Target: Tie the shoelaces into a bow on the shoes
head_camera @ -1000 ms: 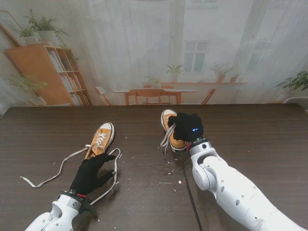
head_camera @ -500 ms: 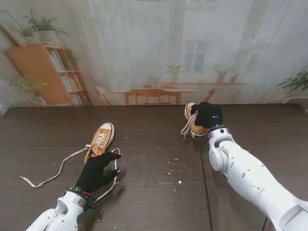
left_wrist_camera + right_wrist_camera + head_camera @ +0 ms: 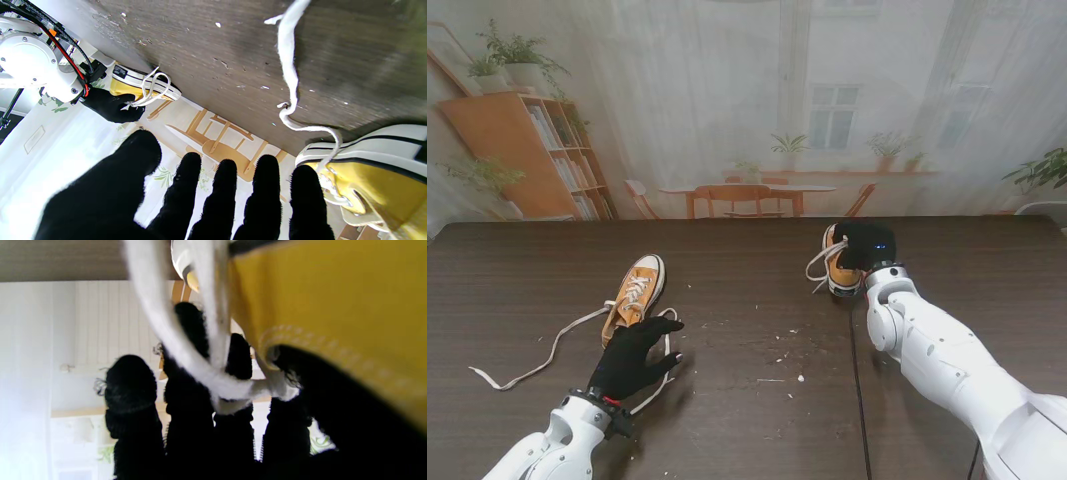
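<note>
Dark wood table (image 3: 747,270): carried both shoes, with pale crumbs (image 3: 779,360) scattered between the two arms.
Right hand (image 3: 867,243): black-gloved, its fingers were wrapped on the right shoe, thumb inside the opening as the right wrist view showed.
Right shoe (image 3: 838,268): yellow canvas with a white sole, held at the hand's own fingertips, toward the far edge of the table.
Right shoe's laces (image 3: 819,265): white, tied in a bow, they looped loosely off the shoe on the side toward the left hand.
Left hand (image 3: 632,355): black-gloved, it held nothing, fingers spread, hovering just nearer to me than the left shoe.
Left shoe (image 3: 635,291): yellow, lying just past the left hand's fingertips, toe pointing away.
Left shoe's laces (image 3: 547,352): untied; one end trailed far out to the left of the hand, the other curved round its right side.
Backdrop (image 3: 747,110): a printed room scene stood past the table's far edge.
</note>
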You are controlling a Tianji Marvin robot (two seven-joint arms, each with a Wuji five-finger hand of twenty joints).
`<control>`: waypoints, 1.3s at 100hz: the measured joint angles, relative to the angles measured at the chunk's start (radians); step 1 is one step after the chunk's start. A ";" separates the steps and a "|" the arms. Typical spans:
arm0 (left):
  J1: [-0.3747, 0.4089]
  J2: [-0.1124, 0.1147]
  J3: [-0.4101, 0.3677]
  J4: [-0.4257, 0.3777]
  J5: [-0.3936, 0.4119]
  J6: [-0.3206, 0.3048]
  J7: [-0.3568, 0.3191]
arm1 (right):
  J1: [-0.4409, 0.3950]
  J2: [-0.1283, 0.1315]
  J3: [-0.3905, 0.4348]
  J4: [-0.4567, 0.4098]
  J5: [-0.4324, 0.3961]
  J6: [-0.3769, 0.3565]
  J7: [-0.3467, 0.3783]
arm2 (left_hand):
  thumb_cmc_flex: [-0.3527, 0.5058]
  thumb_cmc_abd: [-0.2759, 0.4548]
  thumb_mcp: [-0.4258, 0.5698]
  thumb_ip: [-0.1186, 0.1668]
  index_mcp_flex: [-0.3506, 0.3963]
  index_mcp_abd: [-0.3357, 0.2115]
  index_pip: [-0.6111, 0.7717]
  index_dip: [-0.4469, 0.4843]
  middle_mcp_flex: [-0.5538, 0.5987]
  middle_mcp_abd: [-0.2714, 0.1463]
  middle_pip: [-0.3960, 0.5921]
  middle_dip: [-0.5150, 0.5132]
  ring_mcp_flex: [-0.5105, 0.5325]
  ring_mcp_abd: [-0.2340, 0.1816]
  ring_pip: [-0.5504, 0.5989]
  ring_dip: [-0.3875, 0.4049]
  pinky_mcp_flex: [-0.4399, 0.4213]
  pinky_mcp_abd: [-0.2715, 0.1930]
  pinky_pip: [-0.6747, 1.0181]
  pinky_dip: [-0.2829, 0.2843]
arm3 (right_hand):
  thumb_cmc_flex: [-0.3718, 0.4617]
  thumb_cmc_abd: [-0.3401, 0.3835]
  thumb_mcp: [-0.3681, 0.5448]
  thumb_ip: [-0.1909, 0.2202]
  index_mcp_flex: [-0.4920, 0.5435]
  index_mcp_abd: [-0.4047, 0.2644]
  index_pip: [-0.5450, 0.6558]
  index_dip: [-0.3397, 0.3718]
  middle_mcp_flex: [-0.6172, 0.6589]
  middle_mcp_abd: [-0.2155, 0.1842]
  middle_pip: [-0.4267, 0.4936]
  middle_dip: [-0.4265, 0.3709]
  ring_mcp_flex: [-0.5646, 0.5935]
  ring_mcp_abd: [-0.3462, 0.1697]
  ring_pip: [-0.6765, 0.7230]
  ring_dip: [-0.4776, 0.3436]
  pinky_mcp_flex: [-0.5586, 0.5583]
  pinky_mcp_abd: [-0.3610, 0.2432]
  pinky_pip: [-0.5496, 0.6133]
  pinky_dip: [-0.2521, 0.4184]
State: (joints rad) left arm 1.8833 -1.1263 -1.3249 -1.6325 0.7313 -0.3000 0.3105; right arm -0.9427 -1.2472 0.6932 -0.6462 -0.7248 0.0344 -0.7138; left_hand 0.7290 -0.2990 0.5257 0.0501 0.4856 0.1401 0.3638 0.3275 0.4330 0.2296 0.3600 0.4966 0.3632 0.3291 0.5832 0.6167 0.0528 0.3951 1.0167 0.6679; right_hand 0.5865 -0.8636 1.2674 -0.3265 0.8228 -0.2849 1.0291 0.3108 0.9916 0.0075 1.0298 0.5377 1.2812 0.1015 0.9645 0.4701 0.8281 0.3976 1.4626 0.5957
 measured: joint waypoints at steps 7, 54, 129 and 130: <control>0.000 0.000 0.001 -0.001 -0.002 0.000 0.000 | -0.006 0.000 0.006 -0.008 0.007 0.000 0.013 | 0.000 0.000 0.000 0.000 0.000 0.000 0.000 0.000 0.000 0.000 0.000 0.000 0.000 0.000 0.000 0.000 0.000 0.000 0.000 0.000 | -0.009 0.000 -0.001 0.000 0.000 0.003 0.000 0.000 0.000 0.000 0.000 0.000 0.000 0.000 -0.004 0.000 -0.001 0.000 -0.003 0.001; 0.010 -0.002 0.002 0.002 -0.034 -0.022 0.001 | -0.190 0.093 0.191 -0.331 -0.166 0.096 0.247 | 0.000 0.000 0.000 0.000 0.000 0.000 0.000 0.000 0.004 0.000 0.000 0.000 0.000 0.000 0.000 0.000 0.000 0.000 0.001 0.000 | -0.234 -0.171 0.024 0.091 -0.063 0.104 -0.198 0.154 -0.165 -0.016 0.011 0.037 -0.130 -0.006 -0.088 -0.005 -0.111 -0.031 -0.084 0.033; 0.050 -0.004 -0.022 -0.056 -0.042 -0.042 -0.005 | -0.902 0.137 0.635 -1.171 -0.133 0.027 0.532 | 0.000 0.024 -0.028 0.000 0.026 0.000 0.004 0.000 0.014 0.000 0.000 0.000 0.000 0.000 0.000 0.000 0.000 0.000 0.001 0.000 | -0.464 0.166 -0.210 0.092 -0.332 0.168 -0.443 0.063 -0.520 0.036 -0.376 -0.189 -0.648 0.048 -0.692 -0.197 -0.625 -0.132 -0.650 -0.171; 0.051 -0.004 -0.022 -0.056 -0.042 -0.041 -0.005 | -0.910 0.137 0.636 -1.173 -0.137 0.025 0.532 | 0.000 0.026 -0.032 0.000 0.027 0.000 0.004 0.000 0.015 0.000 0.000 0.000 0.000 0.000 0.000 0.000 0.000 0.000 0.001 0.000 | -0.464 0.168 -0.212 0.092 -0.332 0.166 -0.441 0.062 -0.522 0.036 -0.376 -0.189 -0.658 0.048 -0.701 -0.198 -0.633 -0.135 -0.653 -0.175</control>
State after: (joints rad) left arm 1.9340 -1.1301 -1.3468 -1.6887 0.6890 -0.3412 0.3054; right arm -1.8526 -1.1107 1.3297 -1.8192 -0.8619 0.0595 -0.1821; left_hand 0.7290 -0.2732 0.4940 0.0501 0.5122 0.1401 0.3677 0.3275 0.4475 0.2295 0.3604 0.4965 0.3636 0.3287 0.5833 0.6167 0.0528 0.3953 1.0180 0.6679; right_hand 0.1228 -0.6955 1.0550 -0.2340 0.4905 -0.1186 0.5881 0.3731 0.4696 0.0431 0.6541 0.3482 0.6237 0.1490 0.2637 0.2717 0.1954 0.2628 0.8094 0.4211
